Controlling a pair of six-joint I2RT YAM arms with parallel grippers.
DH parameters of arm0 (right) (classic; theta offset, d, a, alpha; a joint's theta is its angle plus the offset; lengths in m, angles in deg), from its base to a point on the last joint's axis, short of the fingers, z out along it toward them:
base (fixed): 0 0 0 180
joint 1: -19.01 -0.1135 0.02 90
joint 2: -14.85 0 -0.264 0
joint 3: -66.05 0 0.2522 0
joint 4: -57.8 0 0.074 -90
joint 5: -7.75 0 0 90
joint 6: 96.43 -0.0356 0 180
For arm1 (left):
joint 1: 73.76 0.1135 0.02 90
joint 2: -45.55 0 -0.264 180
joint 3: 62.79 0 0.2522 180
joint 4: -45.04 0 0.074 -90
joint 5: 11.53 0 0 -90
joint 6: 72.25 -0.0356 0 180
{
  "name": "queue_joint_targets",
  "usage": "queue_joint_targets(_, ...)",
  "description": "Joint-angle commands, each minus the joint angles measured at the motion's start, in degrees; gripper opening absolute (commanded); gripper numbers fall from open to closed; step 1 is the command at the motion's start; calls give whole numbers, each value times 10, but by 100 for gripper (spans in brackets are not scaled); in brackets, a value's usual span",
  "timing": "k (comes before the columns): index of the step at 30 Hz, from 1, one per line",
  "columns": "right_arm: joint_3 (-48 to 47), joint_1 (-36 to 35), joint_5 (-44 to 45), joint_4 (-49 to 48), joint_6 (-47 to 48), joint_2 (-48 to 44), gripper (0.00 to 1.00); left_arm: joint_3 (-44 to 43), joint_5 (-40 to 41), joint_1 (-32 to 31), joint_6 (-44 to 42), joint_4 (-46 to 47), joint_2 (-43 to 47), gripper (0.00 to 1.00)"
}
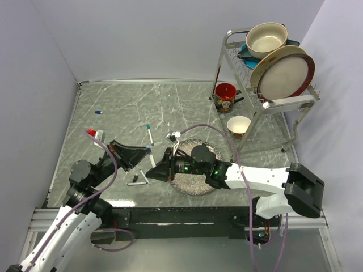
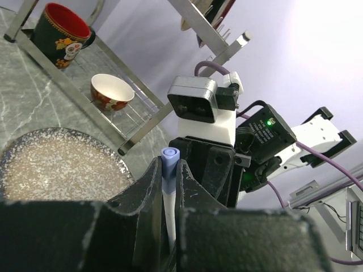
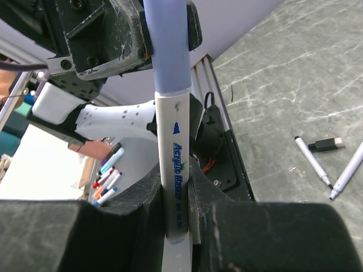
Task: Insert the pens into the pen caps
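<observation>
White barrel, blue cap: the pen (image 3: 176, 170) being worked is held in the air just left of the plate (image 2: 51, 164), bridged between both claws. The right claw (image 3: 174, 190) is clamped on the lower barrel, over the printed lettering. The left claw (image 2: 169, 170) is clamped on the cap (image 3: 165, 45) end.

Handling, as judged:
- The pen looks light and stiff, with a smooth round plastic body, so it is likely to roll or twist between the pads.
- Grip the barrel near its middle and the cap across its sides.
- Keep both on one axis and push along that axis only. A skewed push could jam the cap or flick the pen loose.

Other items:
- One teal-tipped pen (image 1: 149, 135) lies beyond the plate's far-left edge.
- Two loose pens (image 1: 140, 178) lie close together left of the plate.
- A small blue piece (image 1: 98, 112), possibly a spare cap, lies well apart, far left of the plate.

Hard to make out:
- A step shows where the cap meets the barrel, but whether it is fully seated cannot be told.
- From overhead, the claws cover part of the held pen.
- A black piece (image 3: 326, 143) beside the loose pens may be a cap, but it is too small to confirm.
</observation>
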Motion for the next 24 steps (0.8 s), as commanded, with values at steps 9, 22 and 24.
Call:
queue_joint_targets(9,-22,7,-36,-42,42,-67,0,-43,-40,-1,-1,-18,24,52)
queue_joint_targets(22,-20,-8,-48,-8,46,-87,0,-76,-133,-1,-9,54,-12,81)
queue_joint_targets(24,-27,-13,-48,5,60,-87,0,-77,-145,-1,-13,61,-12,88)
